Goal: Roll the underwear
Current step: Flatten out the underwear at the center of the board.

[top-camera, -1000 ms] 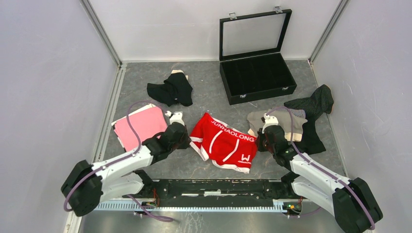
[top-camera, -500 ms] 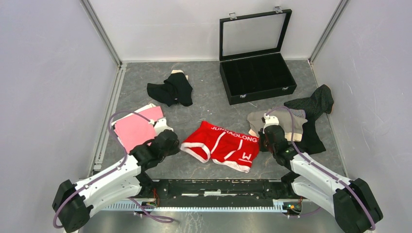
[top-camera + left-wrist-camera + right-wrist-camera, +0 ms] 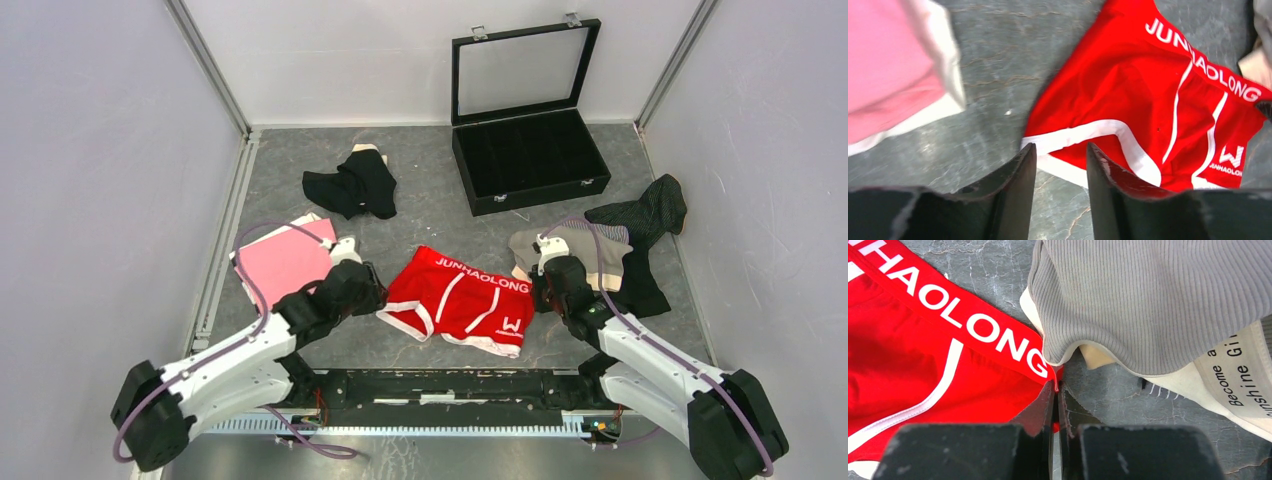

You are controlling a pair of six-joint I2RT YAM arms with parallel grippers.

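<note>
The red briefs (image 3: 462, 300) lie spread by the middle of the near edge of the table (image 3: 420, 215), seemingly being flattened before rolling. The right gripper (image 3: 1055, 390) is clamped on the waistband corner. The left gripper (image 3: 1060, 150) hovers at the leg hem, jaws apart and empty, and likely must grasp it next.

A: Red pair (image 3: 460, 300)?
B: Mid-table, spread flat, white trim, "JUNHAOLONG" on waistband, far side.
A: Others?
B: Pink pair (image 3: 285, 262) to its left, flat, white edge. Black pair (image 3: 352, 185) further back, crumpled. Grey ribbed pair (image 3: 580, 250) right of red, at its waistband corner. Dark pinstriped pair (image 3: 650, 215) bunched beside grey, far right.
</note>
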